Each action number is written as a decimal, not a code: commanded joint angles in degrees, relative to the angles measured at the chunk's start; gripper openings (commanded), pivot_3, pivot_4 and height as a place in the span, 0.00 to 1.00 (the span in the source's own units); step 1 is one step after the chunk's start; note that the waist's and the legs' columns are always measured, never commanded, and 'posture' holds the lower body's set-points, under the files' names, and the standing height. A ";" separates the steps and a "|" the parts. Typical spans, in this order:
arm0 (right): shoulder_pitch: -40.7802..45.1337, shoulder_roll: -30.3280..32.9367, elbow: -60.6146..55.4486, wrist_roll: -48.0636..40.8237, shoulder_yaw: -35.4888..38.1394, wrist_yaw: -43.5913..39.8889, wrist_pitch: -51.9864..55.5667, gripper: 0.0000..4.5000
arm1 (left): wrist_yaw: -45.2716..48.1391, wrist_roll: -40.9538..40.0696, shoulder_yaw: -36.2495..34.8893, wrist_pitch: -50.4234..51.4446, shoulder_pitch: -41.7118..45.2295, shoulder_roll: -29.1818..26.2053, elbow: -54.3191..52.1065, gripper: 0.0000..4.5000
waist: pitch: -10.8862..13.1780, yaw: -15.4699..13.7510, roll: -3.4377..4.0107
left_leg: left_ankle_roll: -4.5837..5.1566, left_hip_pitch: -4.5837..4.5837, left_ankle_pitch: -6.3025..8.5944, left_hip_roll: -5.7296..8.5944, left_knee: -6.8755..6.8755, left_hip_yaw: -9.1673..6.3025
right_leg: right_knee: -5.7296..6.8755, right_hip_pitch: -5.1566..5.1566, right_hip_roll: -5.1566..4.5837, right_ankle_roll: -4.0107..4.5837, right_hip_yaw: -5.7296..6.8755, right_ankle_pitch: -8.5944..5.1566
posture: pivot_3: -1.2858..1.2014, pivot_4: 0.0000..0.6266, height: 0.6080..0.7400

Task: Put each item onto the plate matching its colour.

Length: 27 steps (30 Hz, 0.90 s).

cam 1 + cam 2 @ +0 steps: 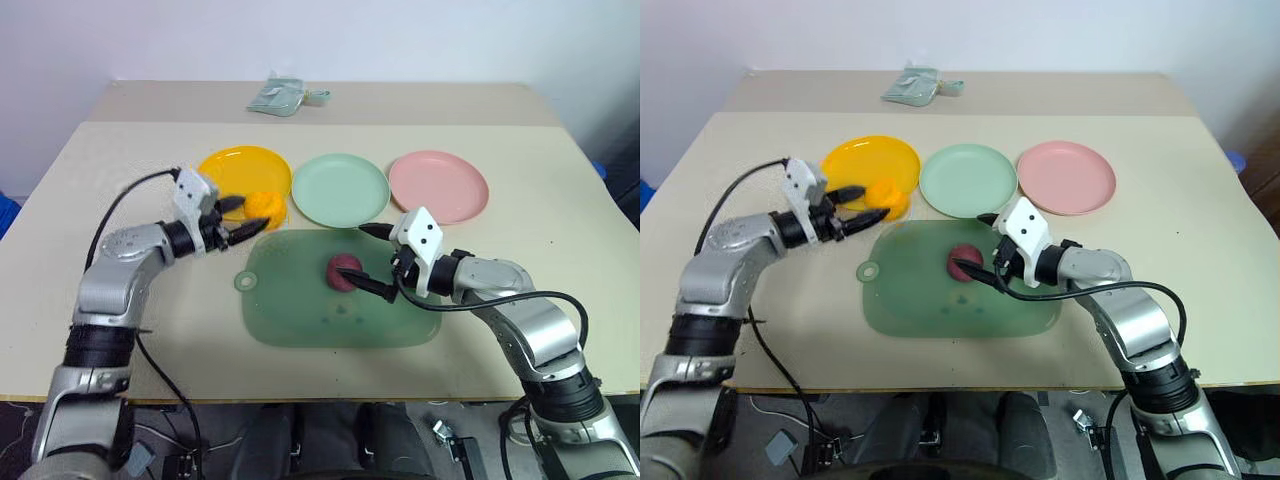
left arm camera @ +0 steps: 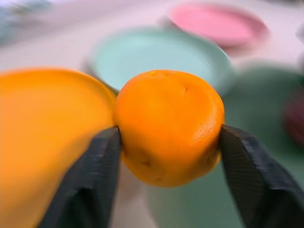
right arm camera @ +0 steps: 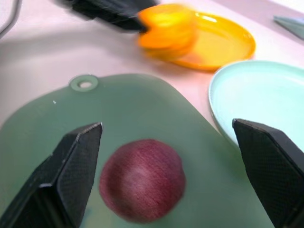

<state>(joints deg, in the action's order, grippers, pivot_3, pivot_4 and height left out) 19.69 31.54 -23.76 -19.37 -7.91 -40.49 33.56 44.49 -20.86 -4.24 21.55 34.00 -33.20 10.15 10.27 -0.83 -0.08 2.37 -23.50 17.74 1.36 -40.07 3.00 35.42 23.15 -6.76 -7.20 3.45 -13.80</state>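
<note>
Orange is the colour in play on the left: the orange fruit (image 2: pixel 168 126) sits between the two black fingers of the left gripper (image 1: pixel 232 218), clamped on both flanks in the left wrist view, and it hangs at the near right edge of the yellow-orange plate (image 1: pixel 240 166), partly over the rim and partly over bare table (image 1: pixel 120 140). Let go there, the fruit could tip off the rim and roll toward the translucent green mat (image 1: pixel 300 310) or the pale mint green plate (image 1: pixel 340 188) just to the right; carrying it farther over the plate's middle before release looks the safer course. The grip is only a two-point pinch on a round skin (nothing cups it from below), so a quick swing could squirt it out. On the right, the right gripper (image 1: pixel 376 257) stands with its jaws spread wide and empty, one finger on each side of the dark purple-red ball (image 1: pixel 345 270), which rests on the mat and is not yet touched. Closing off-centre could nudge the ball away across the smooth mat. Its goal, the pale pink plate (image 1: pixel 438 184), lies far right, beyond the mint one. I cannot find the bumpy green ball.
</note>
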 commanded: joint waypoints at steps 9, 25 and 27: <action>0.71 -0.18 -3.02 -1.33 2.24 0.43 -0.51 1.00 | -14.15 12.37 0.44 -11.76 16.88 4.13 27.37 0.99 | 0.00 0.14 -0.01 | 0.00 0.00 0.00 0.01 0.04 0.04 | 0.15 0.01 0.02 -0.02 0.01 0.00 | 0.52 0.24 1.00; -1.24 1.22 -1.69 0.77 -1.75 0.57 2.42 1.00 | 17.29 -2.75 3.37 -3.93 -16.20 -8.35 -16.95 0.99 | 0.01 1.41 0.03 | -0.09 0.00 -0.03 -0.11 0.12 0.04 | -0.02 0.09 0.03 0.02 -0.01 -0.02 | 0.52 0.24 1.00; -0.61 0.34 0.32 1.78 -2.59 1.55 2.88 1.00 | 17.71 -3.73 3.11 -2.76 -19.16 -9.35 -20.38 0.99 | 0.01 1.04 0.03 | -0.08 0.00 -0.02 -0.07 0.08 0.01 | -0.07 0.04 -0.02 0.02 -0.01 -0.02 | 0.52 0.24 1.00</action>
<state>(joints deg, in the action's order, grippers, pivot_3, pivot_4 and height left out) 18.37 32.39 -23.89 -18.41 -10.58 -39.70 36.39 61.54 -23.21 -0.74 18.14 15.15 -41.80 -6.06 10.28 0.21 -0.05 2.29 -23.50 17.72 1.30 -40.01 3.00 35.34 23.17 -6.79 -7.18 3.44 -13.82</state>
